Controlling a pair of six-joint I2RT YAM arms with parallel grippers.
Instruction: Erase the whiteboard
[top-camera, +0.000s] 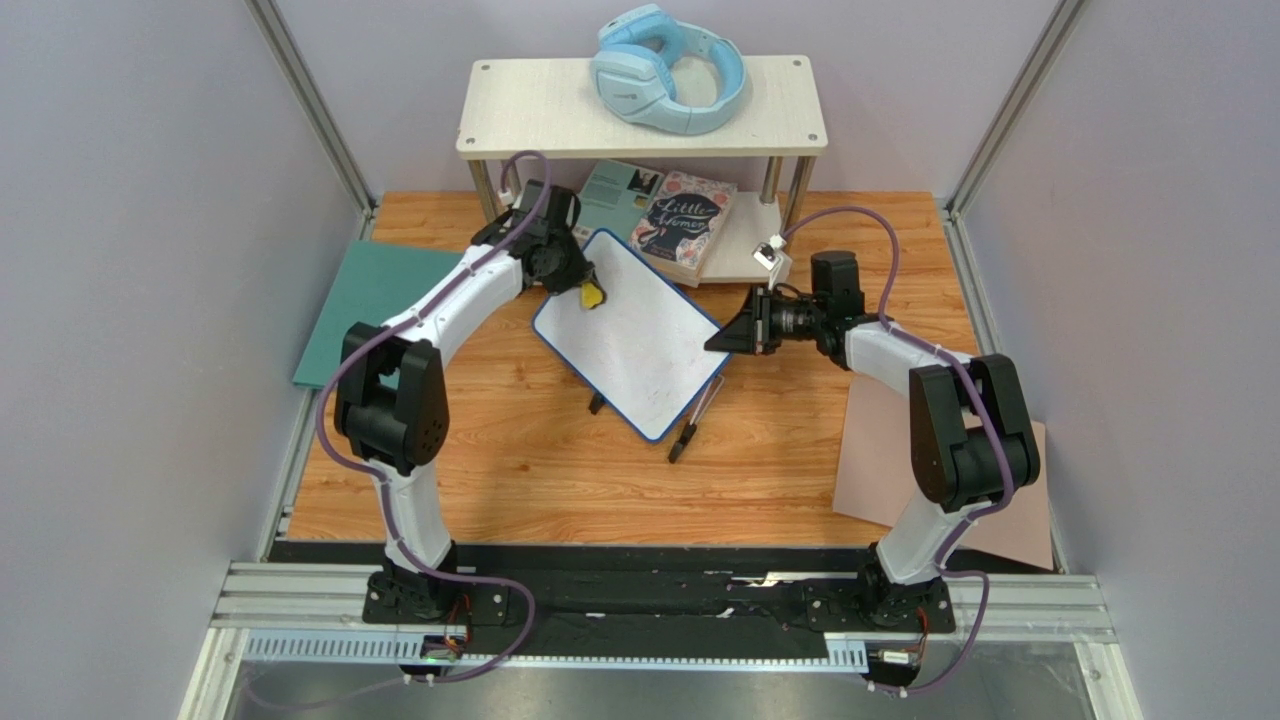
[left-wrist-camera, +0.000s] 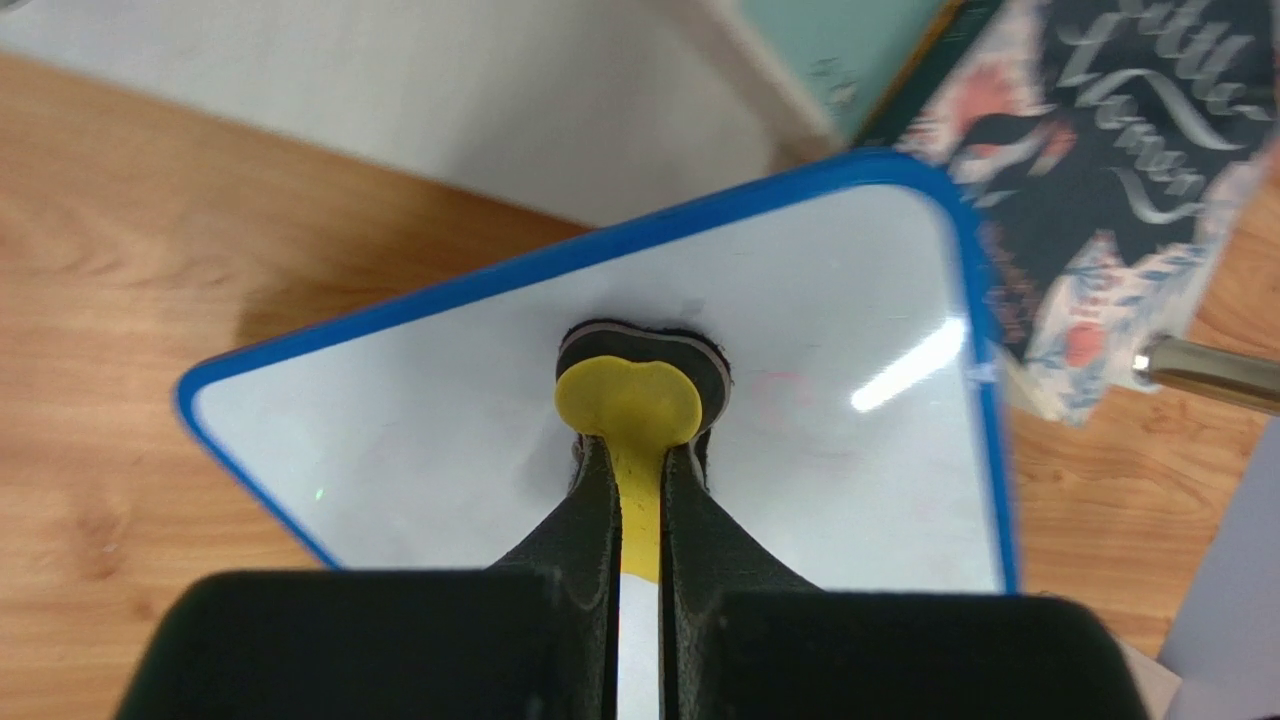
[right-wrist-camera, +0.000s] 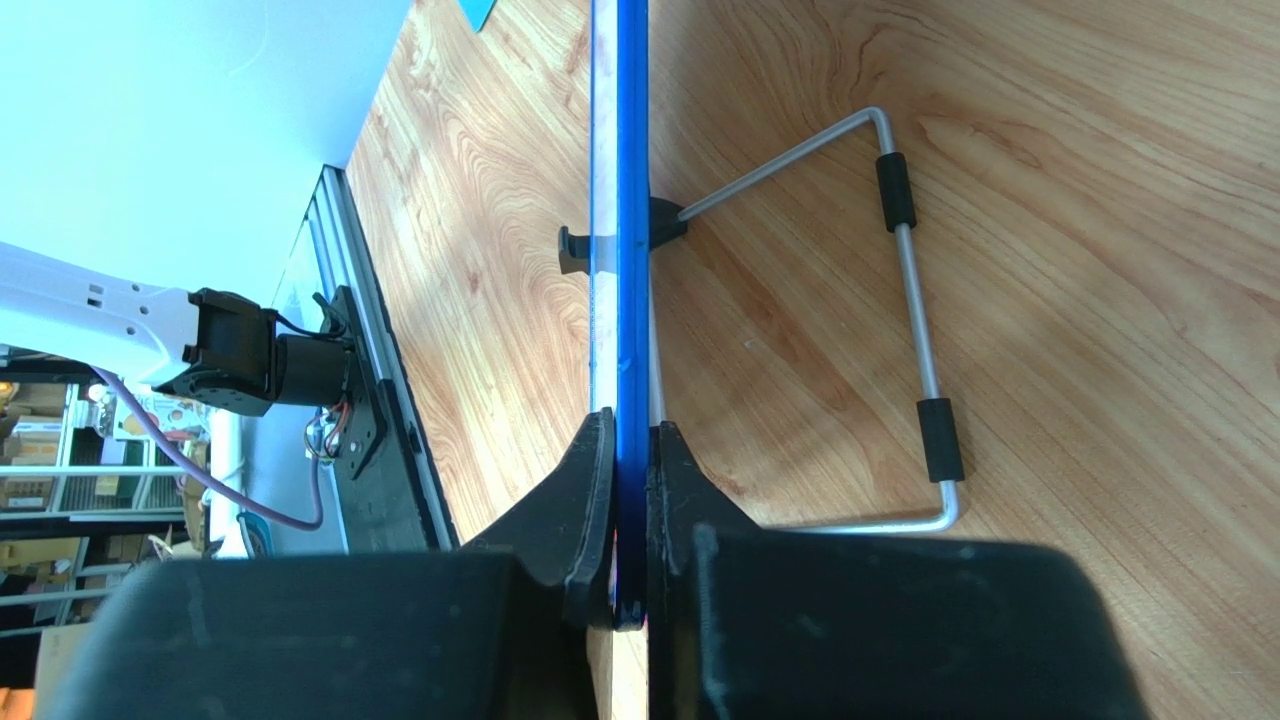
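right pincer (right-wrist-camera: 631, 435) clamps whiteboard (right-wrist-camera: 631, 150) rim; left pincer (left-wrist-camera: 639, 450) holds eraser (left-wrist-camera: 631, 398) against face

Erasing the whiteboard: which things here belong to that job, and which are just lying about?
In the job: whiteboard, clamped at its edge by right gripper; yellow eraser, held against it by left gripper.
Lying about: headphones, shelf, books, teal sheet, tan-pink sheet, pen.
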